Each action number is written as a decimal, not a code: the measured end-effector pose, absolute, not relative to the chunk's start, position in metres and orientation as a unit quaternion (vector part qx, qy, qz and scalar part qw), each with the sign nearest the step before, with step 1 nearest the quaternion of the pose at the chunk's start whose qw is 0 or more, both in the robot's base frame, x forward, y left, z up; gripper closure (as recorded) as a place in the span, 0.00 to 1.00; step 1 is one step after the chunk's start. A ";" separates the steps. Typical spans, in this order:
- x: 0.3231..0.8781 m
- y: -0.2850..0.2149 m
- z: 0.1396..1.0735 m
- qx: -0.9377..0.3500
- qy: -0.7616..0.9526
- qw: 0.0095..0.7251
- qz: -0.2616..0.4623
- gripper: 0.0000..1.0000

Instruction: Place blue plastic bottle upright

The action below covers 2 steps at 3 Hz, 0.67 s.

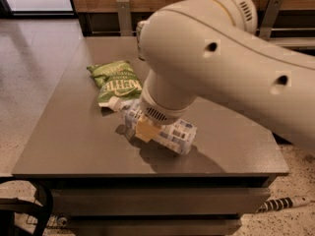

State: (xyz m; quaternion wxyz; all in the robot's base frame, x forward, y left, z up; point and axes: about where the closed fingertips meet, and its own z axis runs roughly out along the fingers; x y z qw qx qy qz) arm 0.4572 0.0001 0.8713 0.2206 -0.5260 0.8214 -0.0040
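Note:
The blue plastic bottle (174,134) is held tilted just above the grey table (69,136), its white cap (114,103) pointing back left and slightly raised, its base toward the front right. My gripper (144,130) comes down from the big cream arm (221,58) onto the bottle's middle. A yellowish finger pad (145,131) presses on the bottle's near side; the other finger is hidden behind it. The gripper is shut on the bottle.
A green chip bag (115,82) lies flat just behind the bottle's cap. Metal posts (124,16) stand along the table's back edge. The table's front edge is close below the bottle. A black cable loop (29,205) hangs at the lower left.

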 end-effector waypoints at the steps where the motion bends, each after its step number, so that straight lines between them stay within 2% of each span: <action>1: 0.473 -0.027 0.892 -0.484 0.825 0.292 0.025 1.00; 2: 0.492 -0.053 0.913 -0.448 0.814 0.366 0.055 1.00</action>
